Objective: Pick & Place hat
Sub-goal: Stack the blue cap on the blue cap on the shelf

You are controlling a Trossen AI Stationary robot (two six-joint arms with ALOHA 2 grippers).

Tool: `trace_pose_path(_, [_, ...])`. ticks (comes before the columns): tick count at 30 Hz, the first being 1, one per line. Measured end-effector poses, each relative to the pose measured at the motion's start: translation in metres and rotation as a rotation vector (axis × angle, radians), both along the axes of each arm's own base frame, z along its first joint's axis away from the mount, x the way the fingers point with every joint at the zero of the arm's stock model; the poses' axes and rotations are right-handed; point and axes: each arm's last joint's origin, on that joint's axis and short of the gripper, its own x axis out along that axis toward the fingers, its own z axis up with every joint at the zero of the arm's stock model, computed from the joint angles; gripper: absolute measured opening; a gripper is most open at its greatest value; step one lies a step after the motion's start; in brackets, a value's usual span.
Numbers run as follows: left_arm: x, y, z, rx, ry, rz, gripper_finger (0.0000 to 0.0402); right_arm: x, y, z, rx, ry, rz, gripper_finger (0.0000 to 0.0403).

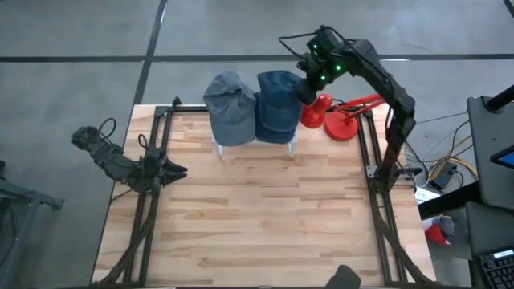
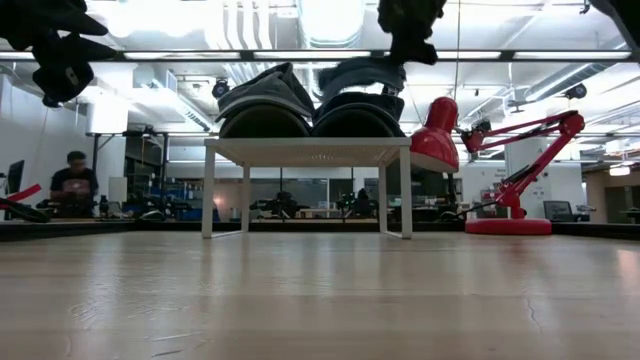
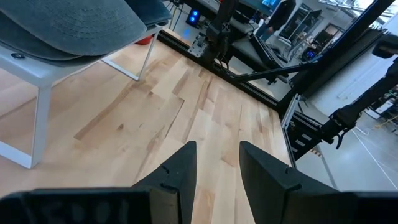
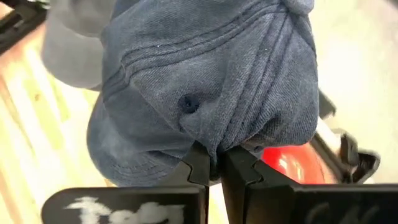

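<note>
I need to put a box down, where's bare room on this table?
The wooden table is bare from the white stand forward, between the side rails. It is crowded at the back: gray cap, blue cap, red lamp.

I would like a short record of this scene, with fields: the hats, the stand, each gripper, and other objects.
blue hat: on the white stand, pinched at its crown by the right gripper
grey hat: on the stand, beside the blue hat
white stand: at the table's far side
right gripper: shut on the blue hat's fabric
left gripper: open, empty, over the table's left edge
red lamp: beside the stand, on the right
</note>
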Motion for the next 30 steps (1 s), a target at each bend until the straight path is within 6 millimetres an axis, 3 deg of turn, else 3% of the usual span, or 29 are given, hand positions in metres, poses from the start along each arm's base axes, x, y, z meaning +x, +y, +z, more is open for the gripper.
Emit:
trace_pose_path(19, [0.0, 0.001, 0.0, 0.013, -0.008, 0.044, 0.0122, 0.005, -0.002, -0.007, 0.069, -0.038, 0.113, 0.0012])
trace_pose_path(30, [0.0, 0.001, 0.0, 0.014, -0.009, 0.048, 0.0122, 0.022, -0.015, -0.038, 0.125, 0.027, 0.115, 0.0013])
